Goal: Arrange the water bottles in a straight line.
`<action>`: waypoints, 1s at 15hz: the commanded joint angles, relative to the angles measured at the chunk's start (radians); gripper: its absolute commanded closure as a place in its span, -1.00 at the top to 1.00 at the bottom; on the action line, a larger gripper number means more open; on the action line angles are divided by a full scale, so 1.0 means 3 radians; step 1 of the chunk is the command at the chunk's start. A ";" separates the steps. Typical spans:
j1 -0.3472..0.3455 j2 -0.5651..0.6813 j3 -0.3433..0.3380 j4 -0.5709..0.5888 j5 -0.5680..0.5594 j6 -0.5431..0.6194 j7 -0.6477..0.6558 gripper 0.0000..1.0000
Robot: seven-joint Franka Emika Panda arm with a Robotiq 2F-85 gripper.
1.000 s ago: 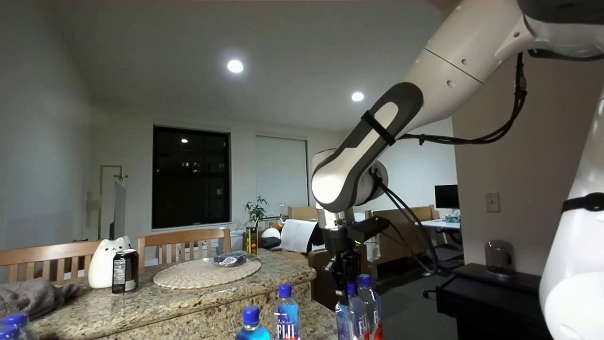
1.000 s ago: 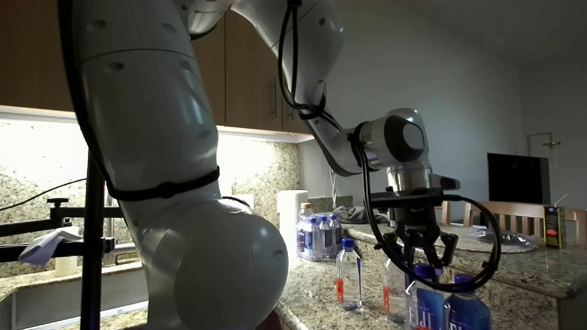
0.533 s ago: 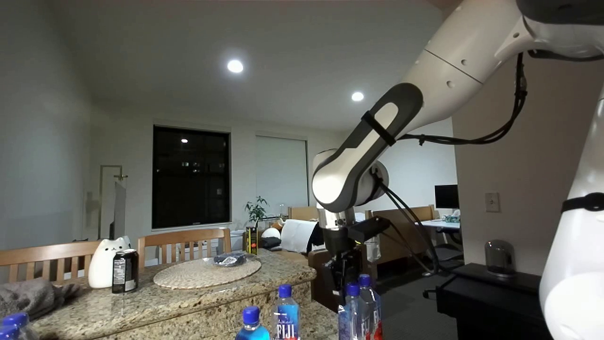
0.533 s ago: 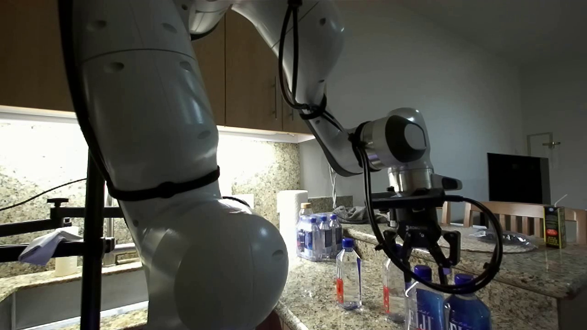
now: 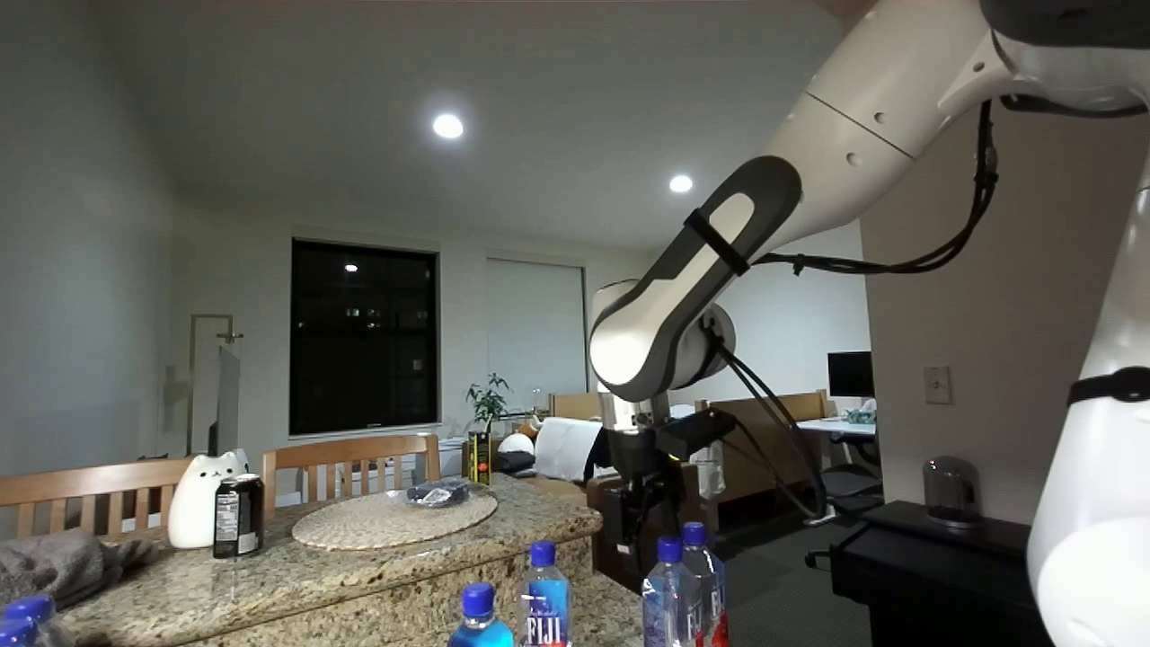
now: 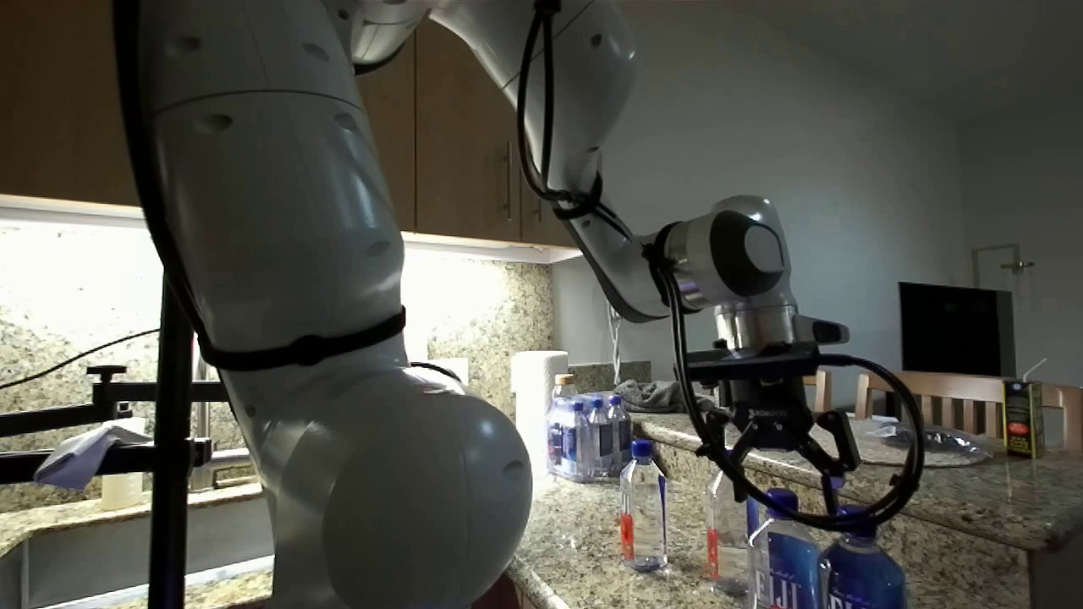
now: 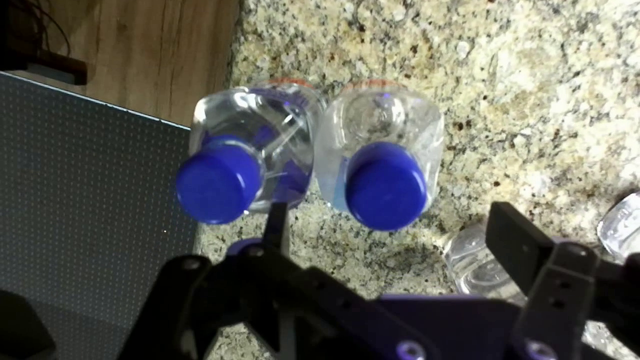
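Observation:
In both exterior views several clear water bottles with blue caps stand upright on the granite counter. Two stand side by side close together, a bottle (image 5: pixel 663 600) and its neighbour (image 5: pixel 712 575); the wrist view has the same pair, capped bottle (image 7: pixel 385 185) and capped bottle (image 7: pixel 216 180). Two more, bottle (image 6: pixel 644 516) and bottle (image 6: pixel 726 533), stand apart; cables partly cover the latter. My gripper (image 7: pixel 392 217) is spread wide with nothing held. One cap shows between the fingertips, touching neither. In an exterior view the gripper (image 6: pixel 783 491) hangs at cap height by the near bottle (image 6: pixel 787 558).
A wrapped pack of bottles (image 6: pixel 590 436) stands farther back beside a paper towel roll (image 6: pixel 535 414). The raised granite ledge (image 5: pixel 377 584) runs alongside, bearing a placemat (image 5: pixel 359 528), a black can (image 5: pixel 238 517) and a white cat figure (image 5: pixel 190 512). A looping cable (image 6: pixel 909 474) hangs from the wrist.
The jaws have gone from narrow around a bottle cap to wide apart, letting the bottle go. The gripper has shifted slightly off that cap; the bottle stays standing beside its neighbour.

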 commanded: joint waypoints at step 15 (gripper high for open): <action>0.0004 0.0400 0.0694 0.1077 0.0013 -0.0423 0.2213 1.00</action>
